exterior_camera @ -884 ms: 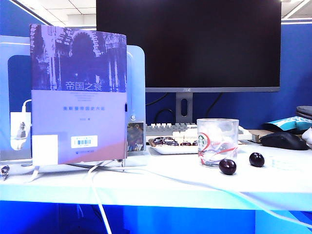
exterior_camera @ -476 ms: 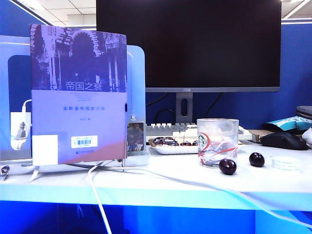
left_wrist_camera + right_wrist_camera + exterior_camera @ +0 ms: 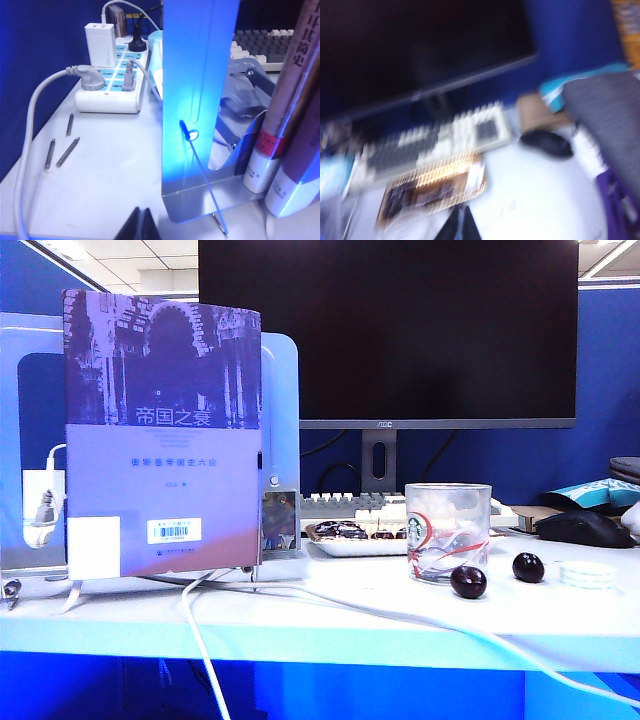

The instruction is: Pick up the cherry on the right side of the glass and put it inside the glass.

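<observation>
The right gripper [image 3: 459,223] is showing only as two dark fingertips pressed together with nothing between them, hanging over the white table [image 3: 540,190] in a badly smeared wrist view. Beyond it a shallow tray [image 3: 432,187] is lying in front of a keyboard [image 3: 435,140], with a black mouse [image 3: 546,142] off to one side and the dark monitor [image 3: 420,45] behind. The left gripper [image 3: 141,227] is likewise peeking in as a dark closed wedge, sitting low over the table beside a metal bookend [image 3: 200,115] and a white power strip [image 3: 112,80] with plugs in it.

In the exterior view neither gripper is appearing at all. The glass [image 3: 447,533], a short, wide, clear tumbler with a small green logo and red curved lines, is standing upright right of centre. The cherry [image 3: 528,567], small, round, glossy and almost black, is resting on the table to the right of the glass and clear of it. A second cherry [image 3: 468,582], slightly larger and more maroon, is lying nearer the front edge, just before the glass's right side.

Neither cherry nor glass is turning up clearly in the right wrist view; a pale curved blur at its edge may be the glass rim, but I cannot tell. A tall book [image 3: 162,435] is standing at the left.
</observation>
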Robot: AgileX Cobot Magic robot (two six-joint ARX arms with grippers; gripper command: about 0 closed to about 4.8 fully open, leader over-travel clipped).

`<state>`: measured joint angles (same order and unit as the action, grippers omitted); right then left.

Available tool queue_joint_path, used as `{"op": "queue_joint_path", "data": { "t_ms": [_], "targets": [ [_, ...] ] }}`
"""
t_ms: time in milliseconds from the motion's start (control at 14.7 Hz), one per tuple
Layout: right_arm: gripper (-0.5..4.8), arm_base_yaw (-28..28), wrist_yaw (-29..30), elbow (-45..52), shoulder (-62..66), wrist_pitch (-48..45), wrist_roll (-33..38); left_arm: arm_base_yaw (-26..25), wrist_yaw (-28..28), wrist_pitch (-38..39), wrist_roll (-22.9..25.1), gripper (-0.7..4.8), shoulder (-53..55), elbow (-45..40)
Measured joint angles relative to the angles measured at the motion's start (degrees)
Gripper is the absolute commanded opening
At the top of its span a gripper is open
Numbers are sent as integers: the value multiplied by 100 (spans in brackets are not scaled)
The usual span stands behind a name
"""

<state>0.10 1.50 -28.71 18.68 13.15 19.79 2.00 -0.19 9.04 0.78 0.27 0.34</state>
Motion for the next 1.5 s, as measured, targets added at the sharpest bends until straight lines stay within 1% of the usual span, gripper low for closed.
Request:
{"op": "queue_joint_path", "data": {
  "t_ms": [204,340,408,476,544,612,748,816,884,952,1020,1088,1224,1496],
  "targets": [
    [0,2,706,-1600,2061,944,-302,0,0,-2,0,-5,0,0],
    [-1,2,1172,-3036,3827,2269,-350,0,0,-2,0,-5,0,0],
    [-1,2,1202,-3394,4325,2688,-372,0,0,0,0,-5,0,0],
    [-1,4,1244,-3698,4815,3239,-431,0,0,0,0,-5,0,0],
    [-1,2,1384,-3928,5300,3521,-457,0,2,0,0,-5,0,0],
    [0,-4,1674,-4019,5744,3593,-463,0,0,-2,0,-5,0,0],
    [-1,-2,2168,-4004,6146,3711,-435,0,0,0,2,-5,0,0],
    [-1,-2,2647,-4009,6474,3624,-511,0,2,-2,2,-5,0,0],
    [19,9,2813,-4006,6690,3482,-717,0,0,0,0,-5,0,0],
    [169,9,2806,-4011,6721,3381,-1139,0,0,0,0,-5,0,0],
    [364,9,2612,-4017,6769,3322,-1351,0,2,0,0,-5,0,0],
    [406,9,2310,-4017,6806,3303,-1475,0,0,0,0,-5,0,0],
    [408,9,2061,-4017,6811,3257,-1543,0,2,0,2,-5,0,0],
    [404,37,1904,-4017,6951,2975,-1759,0,2,0,0,-5,0,0]
  ]
}}
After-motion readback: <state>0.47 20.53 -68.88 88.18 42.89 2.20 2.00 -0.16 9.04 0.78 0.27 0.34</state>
